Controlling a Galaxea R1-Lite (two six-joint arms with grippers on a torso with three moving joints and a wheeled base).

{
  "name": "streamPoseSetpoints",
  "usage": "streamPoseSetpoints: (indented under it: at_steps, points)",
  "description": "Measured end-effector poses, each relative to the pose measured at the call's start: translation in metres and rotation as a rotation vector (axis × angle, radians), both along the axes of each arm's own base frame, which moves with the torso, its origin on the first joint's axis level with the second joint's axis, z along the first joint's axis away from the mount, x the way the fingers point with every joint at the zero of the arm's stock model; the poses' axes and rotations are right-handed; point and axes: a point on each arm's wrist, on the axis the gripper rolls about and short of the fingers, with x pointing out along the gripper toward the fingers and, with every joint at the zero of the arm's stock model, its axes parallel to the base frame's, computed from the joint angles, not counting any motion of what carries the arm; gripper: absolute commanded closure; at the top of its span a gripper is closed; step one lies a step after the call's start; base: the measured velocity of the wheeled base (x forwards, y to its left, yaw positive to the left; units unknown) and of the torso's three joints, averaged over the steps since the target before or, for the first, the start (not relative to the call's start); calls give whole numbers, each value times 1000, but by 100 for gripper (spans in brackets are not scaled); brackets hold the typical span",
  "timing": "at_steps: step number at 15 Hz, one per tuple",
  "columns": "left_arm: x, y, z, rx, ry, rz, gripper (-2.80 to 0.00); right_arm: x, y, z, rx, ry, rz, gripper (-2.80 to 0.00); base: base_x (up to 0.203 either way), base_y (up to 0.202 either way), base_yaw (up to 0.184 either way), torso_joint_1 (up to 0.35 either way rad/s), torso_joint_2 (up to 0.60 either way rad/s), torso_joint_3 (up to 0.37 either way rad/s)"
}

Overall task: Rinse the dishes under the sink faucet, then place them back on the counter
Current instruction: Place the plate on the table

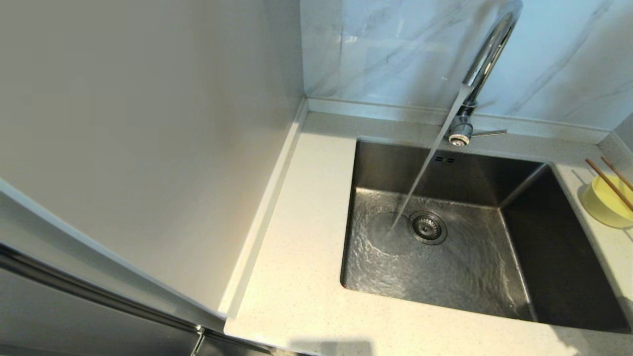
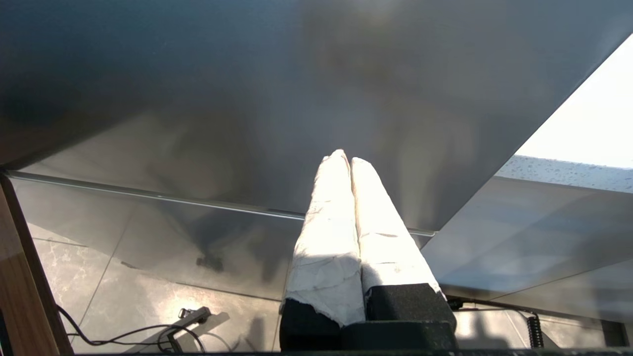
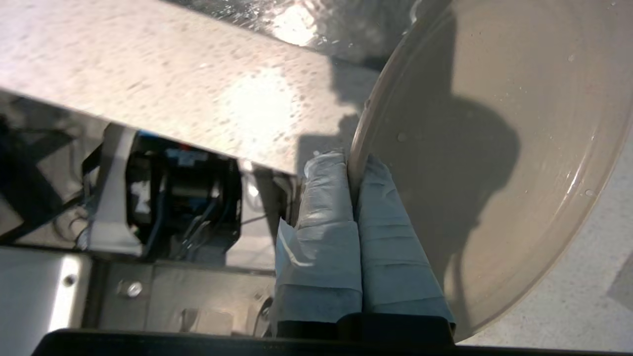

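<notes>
Pinched on the rim of the plate (image 3: 494, 148), the right gripper (image 3: 352, 170) has its taped fingers pressed together on the edge, out of the head view. Water beads cling to the plate, so I judge its rinse done and the step in hand to be returning it to the counter (image 1: 296, 277). The tap (image 1: 487, 59) runs into the sink (image 1: 445, 257) (its stream lands just left of the drain). At the far right of the counter sits the bowl (image 1: 606, 202) with chopsticks (image 1: 610, 183) lying across it. The left gripper (image 2: 350, 163) hangs above counter level, its fingers together on nothing. Next, the plate wants lowering flat onto bare counter before the fingers part, then the bowl's turn.
</notes>
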Motion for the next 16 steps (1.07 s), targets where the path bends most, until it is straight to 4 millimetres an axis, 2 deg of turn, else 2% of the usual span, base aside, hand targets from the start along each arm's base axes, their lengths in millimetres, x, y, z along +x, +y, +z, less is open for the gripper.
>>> streamPoseSetpoints:
  at_steps: [4,8,11,16]
  points:
    - [0,0,0,0,0,0,0,6,-4,-26,-92,-79,-93,0,0,0,0,0,0,0]
    - [0,0,0,0,0,0,0,10,-6,-55,-219,-106,-102,0,0,0,0,0,0,0]
    - [0,0,0,0,0,0,0,10,-7,-63,-286,-80,-65,0,0,0,0,0,0,0]
    - [0,0,0,0,0,0,0,17,-9,-68,-290,-9,-105,0,0,0,0,0,0,0]
